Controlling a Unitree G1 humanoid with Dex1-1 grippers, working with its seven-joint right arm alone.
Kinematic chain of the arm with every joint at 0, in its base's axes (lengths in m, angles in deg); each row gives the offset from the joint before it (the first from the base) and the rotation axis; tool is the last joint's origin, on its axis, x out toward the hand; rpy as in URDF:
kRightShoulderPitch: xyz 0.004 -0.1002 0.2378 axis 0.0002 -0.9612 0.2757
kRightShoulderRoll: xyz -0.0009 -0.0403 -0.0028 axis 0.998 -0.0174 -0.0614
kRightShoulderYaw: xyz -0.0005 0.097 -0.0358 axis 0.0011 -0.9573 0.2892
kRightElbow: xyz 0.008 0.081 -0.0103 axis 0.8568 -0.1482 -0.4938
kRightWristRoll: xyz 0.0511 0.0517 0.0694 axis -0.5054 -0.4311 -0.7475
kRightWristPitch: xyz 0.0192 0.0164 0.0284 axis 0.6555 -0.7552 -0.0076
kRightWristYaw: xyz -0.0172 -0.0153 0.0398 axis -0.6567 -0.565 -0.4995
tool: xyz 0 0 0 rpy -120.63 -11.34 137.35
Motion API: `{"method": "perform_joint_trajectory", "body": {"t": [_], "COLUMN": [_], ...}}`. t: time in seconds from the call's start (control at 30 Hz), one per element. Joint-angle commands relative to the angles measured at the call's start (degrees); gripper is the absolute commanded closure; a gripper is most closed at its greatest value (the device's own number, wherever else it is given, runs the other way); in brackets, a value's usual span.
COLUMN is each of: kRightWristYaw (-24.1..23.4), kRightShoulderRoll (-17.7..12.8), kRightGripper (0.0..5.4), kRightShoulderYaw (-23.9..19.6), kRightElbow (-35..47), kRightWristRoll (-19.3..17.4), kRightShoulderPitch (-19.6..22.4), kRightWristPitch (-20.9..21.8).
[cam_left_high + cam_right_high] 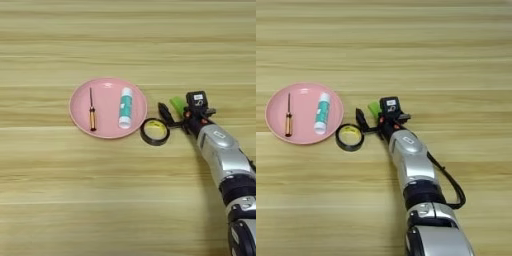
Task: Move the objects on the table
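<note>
A small bright green block (pixel 176 102) lies on the wooden table (pixel 125 45), just right of the black tape roll (pixel 154 131). My right gripper (pixel 178 108) reaches in from the lower right and stands open around the block. One black finger (pixel 164 113) is on the block's left. The black housing with a white label (pixel 197 99) is on its right and hides part of the block. The right eye view shows the same block (pixel 374 106) between that finger (pixel 360 118) and the housing.
A pink plate (pixel 107 85) left of the tape roll holds a small screwdriver (pixel 92 110) and a white and teal tube (pixel 125 107). The silver forearm (pixel 225 160) crosses the table's lower right.
</note>
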Motion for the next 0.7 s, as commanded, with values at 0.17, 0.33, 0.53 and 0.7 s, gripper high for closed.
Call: {"method": "perform_joint_trajectory", "body": {"t": [0.17,0.33,0.53,0.7], "kRightWristYaw": [2.18,3.35,4.99,5.69], "kRightShoulderRoll": [-0.60,-0.87,-1.12,-1.37], "kRightGripper": [0.01,0.01,0.01,0.01], "kRightShoulderYaw": [-0.74,-1.32,-1.14,-0.33], "kRightElbow": [1.20,1.62,1.59,1.28], "kRightWristRoll": [-2.32,-3.95,-4.79,-4.31], "kRightShoulderPitch": [1.10,1.24,1.30,1.25], "kRightWristPitch": [-5.89,-8.15,-9.57,-9.46]}}
